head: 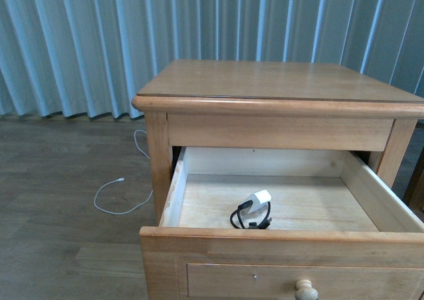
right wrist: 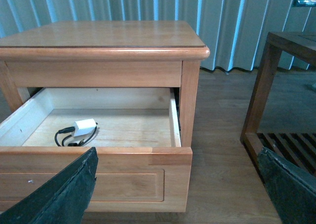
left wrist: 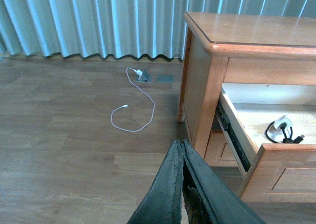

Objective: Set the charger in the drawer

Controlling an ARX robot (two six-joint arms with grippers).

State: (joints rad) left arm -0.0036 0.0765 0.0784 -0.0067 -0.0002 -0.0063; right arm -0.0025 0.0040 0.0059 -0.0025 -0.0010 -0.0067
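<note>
The drawer (head: 285,244) of the honey-coloured nightstand stands pulled out, its pale inside showing. On its floor lies the charger (head: 254,207), a white plug block with a coiled black cable, also seen from the left wrist as the charger (left wrist: 283,130) and from the right wrist as the charger (right wrist: 79,130). My left gripper (left wrist: 181,147) is shut with nothing in it, over the floor to the left of the drawer (left wrist: 286,169). My right gripper (right wrist: 180,182) is open wide and empty, in front of the drawer's front panel (right wrist: 128,177). Neither arm shows in the front view.
A thin white cable (left wrist: 133,110) loops on the wooden floor left of the nightstand (head: 278,88). A dark wooden rack (right wrist: 281,85) stands to the nightstand's right. Pale curtains hang behind. A round knob (head: 306,290) is on the drawer front.
</note>
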